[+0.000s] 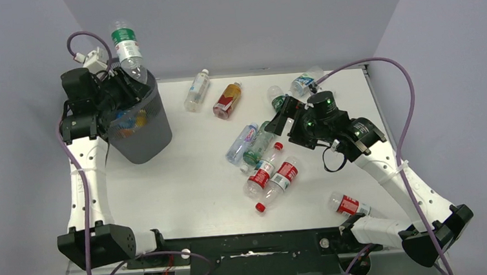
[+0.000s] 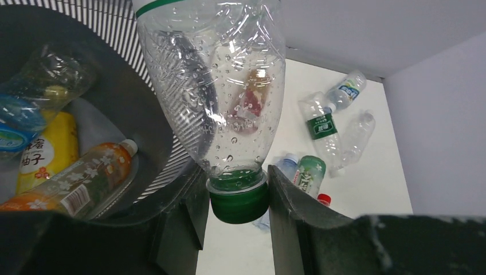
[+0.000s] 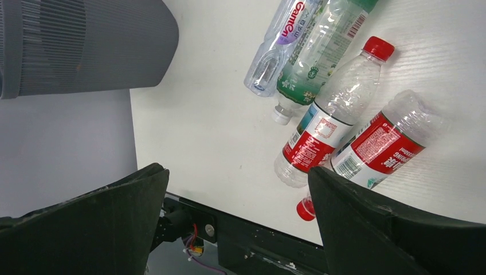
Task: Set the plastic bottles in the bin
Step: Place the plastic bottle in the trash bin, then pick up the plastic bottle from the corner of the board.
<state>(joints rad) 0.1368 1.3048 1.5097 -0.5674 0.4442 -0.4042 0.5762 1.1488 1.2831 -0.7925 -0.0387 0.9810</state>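
Droplets bead the inside of the clear bottle (image 2: 212,86) gripped by the left tool (image 2: 237,197), whose fingers (image 2: 192,215) are closed narrowly on its green cap (image 2: 238,207). The bottle stands neck down and base up, slightly tilted, with a green label band near its upper end and a thin, dented wall. It is held above the far rim of the bin (image 1: 143,141), a dark grey mesh basket that tapers downward at the far left of the white counter (image 1: 186,193). Inside the bin lie a yellow-labelled bottle (image 2: 49,154), an orange flower-printed bottle (image 2: 86,179) and a crumpled clear bottle (image 2: 40,80).

The right tool (image 3: 238,183) hangs with its jaws spread wide and nothing between them, over a cluster near the counter's middle. That cluster holds a red-capped bottle (image 3: 321,134) with a red label, a second red-labelled bottle (image 3: 381,143) just beside it, a pale green bottle (image 3: 312,63) and a purple-lettered bottle (image 3: 275,43) touching it. Farther back lie a white-capped bottle (image 1: 197,89) and an amber bottle (image 1: 227,100). A lone red-labelled bottle (image 1: 347,204) lies near the right arm's base.
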